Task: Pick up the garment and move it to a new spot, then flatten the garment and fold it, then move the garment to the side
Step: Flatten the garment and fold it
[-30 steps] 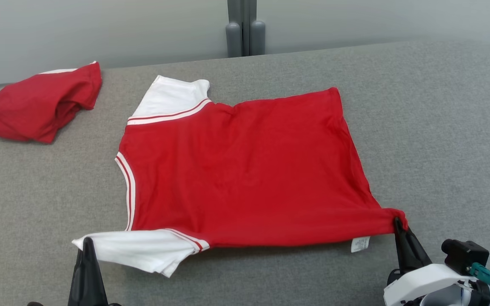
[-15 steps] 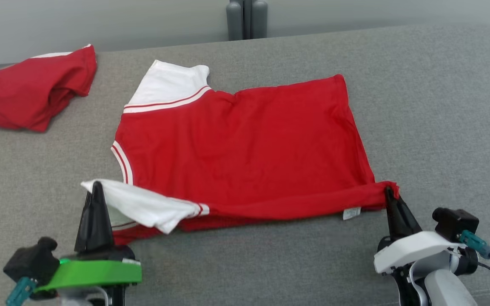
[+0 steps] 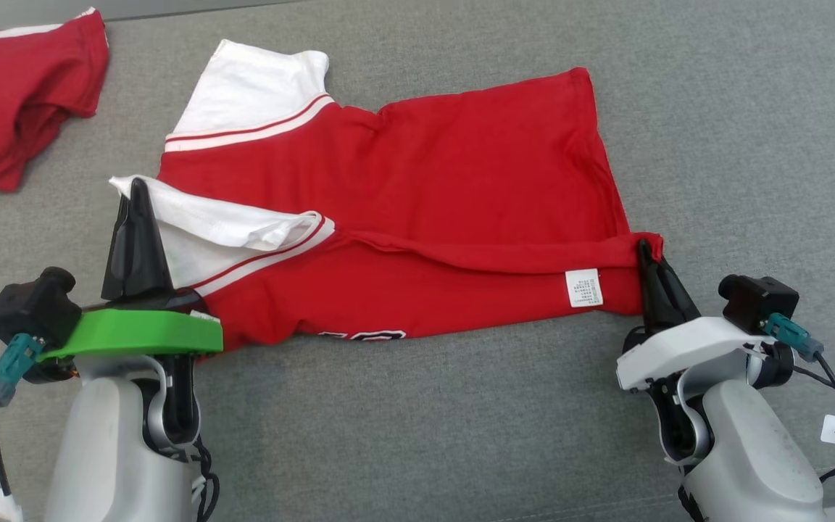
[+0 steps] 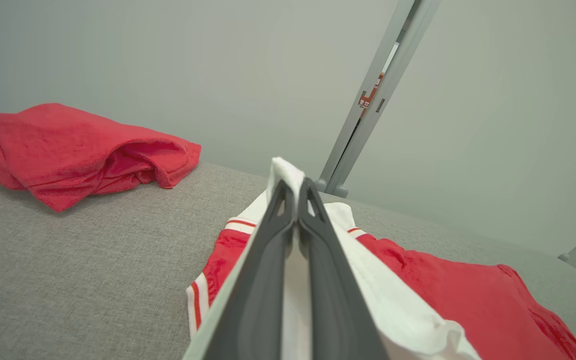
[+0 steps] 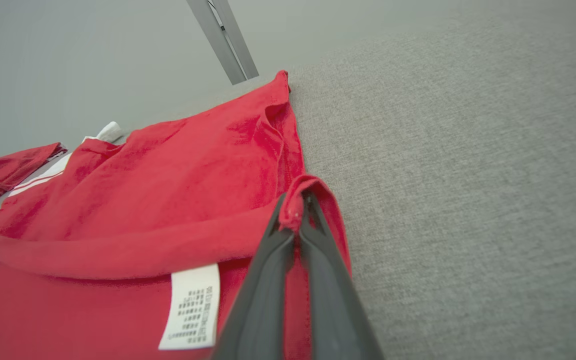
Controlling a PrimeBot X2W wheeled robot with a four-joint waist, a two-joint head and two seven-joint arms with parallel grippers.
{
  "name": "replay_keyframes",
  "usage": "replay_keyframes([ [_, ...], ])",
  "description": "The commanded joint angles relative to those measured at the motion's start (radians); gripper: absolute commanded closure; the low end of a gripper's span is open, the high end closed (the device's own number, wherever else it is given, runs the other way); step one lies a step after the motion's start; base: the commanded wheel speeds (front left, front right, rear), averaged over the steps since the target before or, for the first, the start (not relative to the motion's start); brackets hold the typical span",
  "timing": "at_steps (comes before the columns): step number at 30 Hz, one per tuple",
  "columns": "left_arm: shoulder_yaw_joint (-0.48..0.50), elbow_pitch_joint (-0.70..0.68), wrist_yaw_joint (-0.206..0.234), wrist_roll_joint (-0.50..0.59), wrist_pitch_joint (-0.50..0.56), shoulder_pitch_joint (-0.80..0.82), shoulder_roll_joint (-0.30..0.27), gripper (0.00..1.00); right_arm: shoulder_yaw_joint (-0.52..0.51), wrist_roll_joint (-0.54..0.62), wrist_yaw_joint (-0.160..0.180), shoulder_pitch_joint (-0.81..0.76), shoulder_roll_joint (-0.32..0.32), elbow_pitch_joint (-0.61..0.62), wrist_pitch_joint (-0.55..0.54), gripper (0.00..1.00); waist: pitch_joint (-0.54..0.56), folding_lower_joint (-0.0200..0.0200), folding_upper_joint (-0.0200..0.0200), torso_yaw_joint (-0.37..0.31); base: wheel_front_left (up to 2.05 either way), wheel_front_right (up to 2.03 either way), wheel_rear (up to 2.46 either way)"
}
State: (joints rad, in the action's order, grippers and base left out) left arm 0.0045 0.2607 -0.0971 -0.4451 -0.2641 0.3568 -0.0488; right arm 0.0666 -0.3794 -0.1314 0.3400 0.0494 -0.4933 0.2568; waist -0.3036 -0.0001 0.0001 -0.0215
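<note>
The garment point(image 3: 425, 167) is a red shirt with white sleeves, spread across the grey table, its near edge lifted and turned over toward the far side. My left gripper point(image 3: 135, 185) is shut on the white near sleeve point(image 4: 280, 172), held up above the cloth. At the right, my right gripper point(image 3: 644, 246) is shut on the red hem corner point(image 5: 298, 192), beside a white care label point(image 3: 583, 288). The lifted strip shows its underside with part of a white print.
A second red garment point(image 3: 11, 94) lies bunched at the far left of the grey table point(image 3: 751, 145). A grey post point(image 4: 368, 100) stands against the pale wall behind. Bare table lies right of the shirt and in front of it.
Both grippers have carried the near edge up and away from me, folding it over the shirt. The head camera has tilted down, so the whole picture has shifted.
</note>
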Motion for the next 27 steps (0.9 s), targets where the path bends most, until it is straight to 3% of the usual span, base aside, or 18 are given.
replay_keyframes([
  [1, 0.007, 0.014, -0.005, 0.004, 0.000, 0.025, -0.003, 1.00, 0.006, -0.009, 0.001, 0.018, 0.002, -0.008, 0.005, 1.00, -0.028, 0.0001, -0.0001, -0.009, 0.00, 0.00, 0.00],
  [3, 0.012, 0.033, -0.003, 0.010, 0.000, 0.042, -0.003, 0.99, 0.013, -0.009, 0.001, 0.029, 0.002, -0.017, 0.008, 0.92, -0.033, 0.0001, -0.0001, -0.010, 0.00, 0.00, 0.00],
  [4, 0.015, 0.036, -0.001, 0.012, 0.000, 0.049, -0.003, 0.54, 0.017, -0.007, 0.001, 0.035, 0.002, -0.019, 0.009, 0.55, -0.034, 0.0001, -0.0001, -0.011, 0.00, 0.00, 0.00],
  [5, 0.015, 0.040, 0.000, 0.014, 0.000, 0.053, -0.003, 0.04, 0.021, -0.004, 0.001, 0.042, 0.002, -0.014, 0.009, 0.02, -0.035, 0.0001, -0.0001, -0.011, 0.00, 0.00, 0.00],
  [6, 0.015, 0.045, 0.000, 0.013, 0.000, 0.052, -0.003, 0.00, 0.023, -0.003, 0.001, 0.043, 0.002, -0.007, 0.010, 0.00, -0.036, 0.0001, -0.0001, -0.011, 0.00, 0.00, 0.00],
  [19, 0.026, -0.017, 0.022, -0.004, 0.000, -0.100, -0.003, 0.00, -0.074, 0.083, 0.001, -0.055, 0.003, 0.140, 0.009, 0.00, 0.028, 0.0001, -0.0001, 0.012, 0.00, 0.00, 0.00],
  [27, -0.016, 0.008, 0.056, -0.087, 0.018, -0.257, -0.003, 0.00, -0.111, 0.152, 0.001, -0.172, 0.002, 0.190, -0.047, 0.00, 0.089, 0.0001, -0.0001, 0.030, 0.00, 0.00, 0.00],
])
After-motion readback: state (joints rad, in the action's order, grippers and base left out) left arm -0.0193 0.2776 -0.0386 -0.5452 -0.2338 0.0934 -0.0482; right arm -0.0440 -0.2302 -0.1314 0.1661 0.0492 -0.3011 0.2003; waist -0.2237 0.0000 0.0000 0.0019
